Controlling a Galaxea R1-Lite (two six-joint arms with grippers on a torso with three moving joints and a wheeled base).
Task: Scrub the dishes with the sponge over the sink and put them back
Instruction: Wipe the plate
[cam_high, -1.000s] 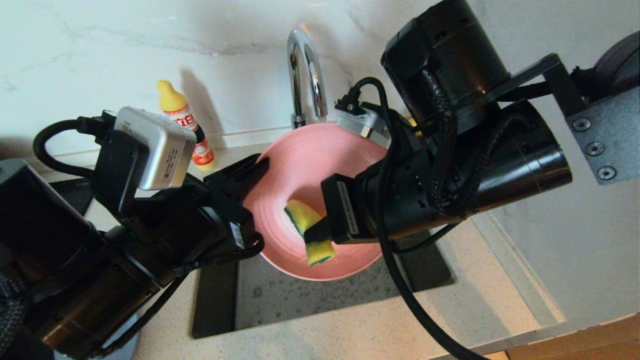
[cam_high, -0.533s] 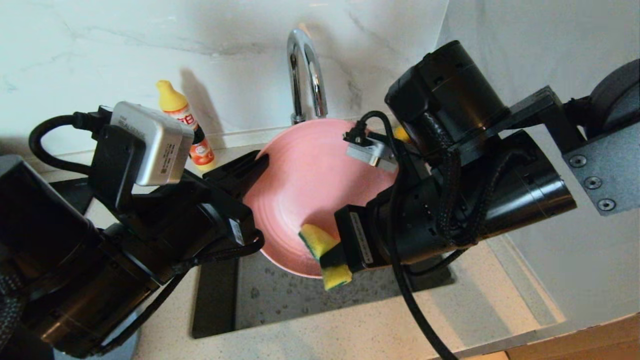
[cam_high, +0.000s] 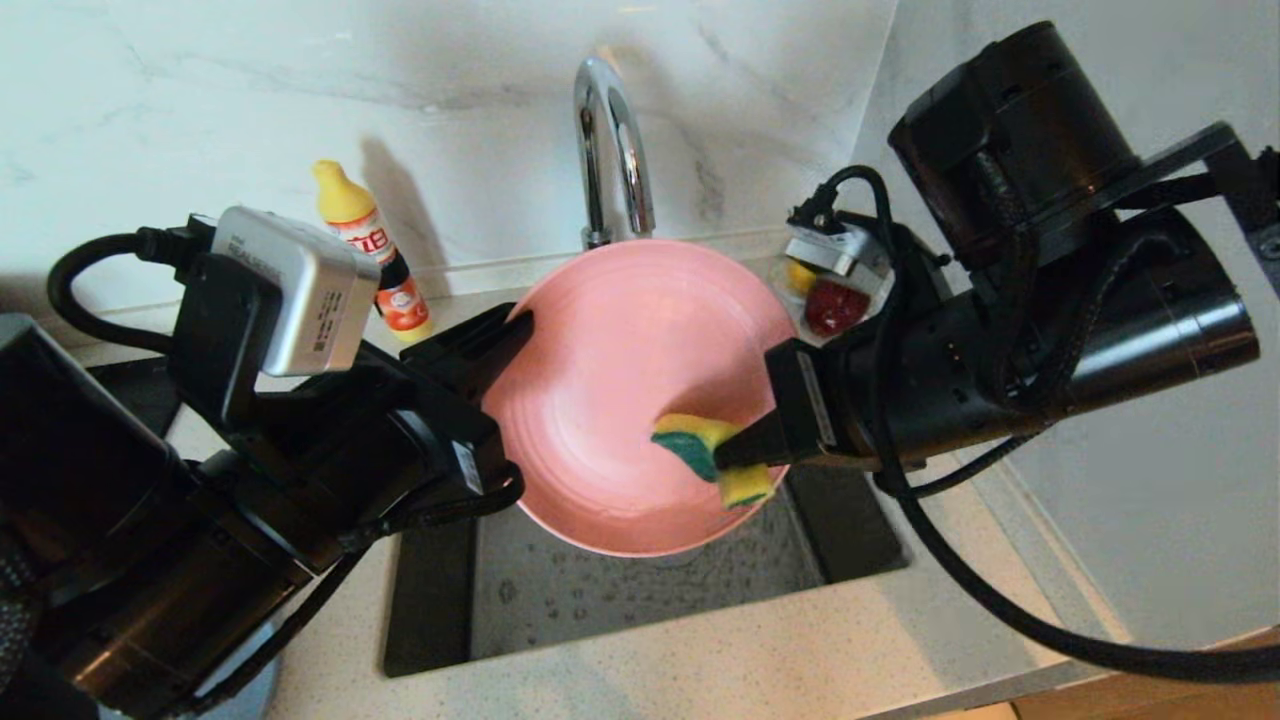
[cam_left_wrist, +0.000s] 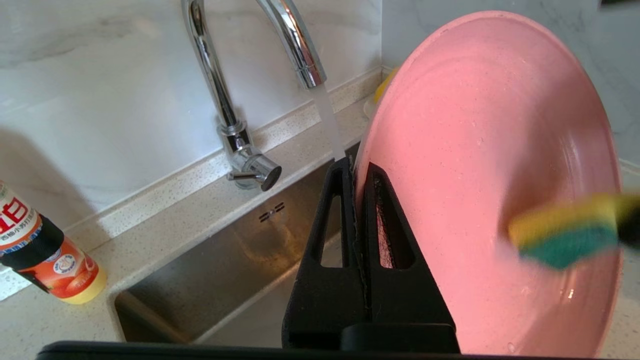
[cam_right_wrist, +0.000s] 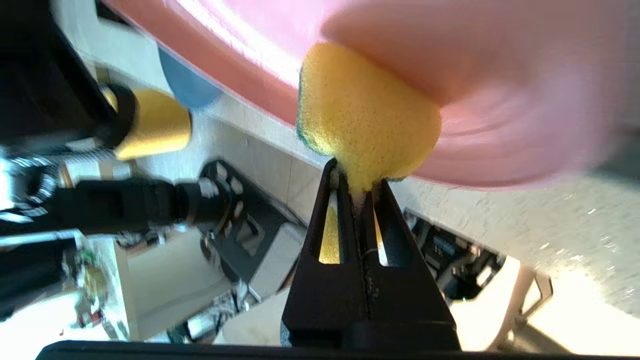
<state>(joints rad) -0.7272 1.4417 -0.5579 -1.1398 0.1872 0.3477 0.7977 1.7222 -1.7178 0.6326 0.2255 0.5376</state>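
A pink plate (cam_high: 610, 400) is held tilted on edge over the steel sink (cam_high: 600, 590). My left gripper (cam_high: 515, 330) is shut on its left rim; in the left wrist view the fingers (cam_left_wrist: 356, 167) pinch the rim of the plate (cam_left_wrist: 490, 175). My right gripper (cam_high: 735, 455) is shut on the yellow and green sponge (cam_high: 712, 455). The sponge presses on the plate's lower right face. In the right wrist view the sponge (cam_right_wrist: 365, 115) bulges out of the gripper (cam_right_wrist: 357, 180) against the plate (cam_right_wrist: 500, 75). Water runs from the chrome tap (cam_left_wrist: 295, 45).
An orange detergent bottle with a yellow cap (cam_high: 375, 250) stands on the counter left of the tap (cam_high: 610, 150). Red and yellow fruit (cam_high: 830, 305) lie behind my right wrist. A marble wall backs the sink, and the speckled counter (cam_high: 700, 660) runs along its front.
My right gripper swept the sponge from the plate's lower middle down over the lower rim, then up and right onto its right side. The left gripper and plate stayed put.
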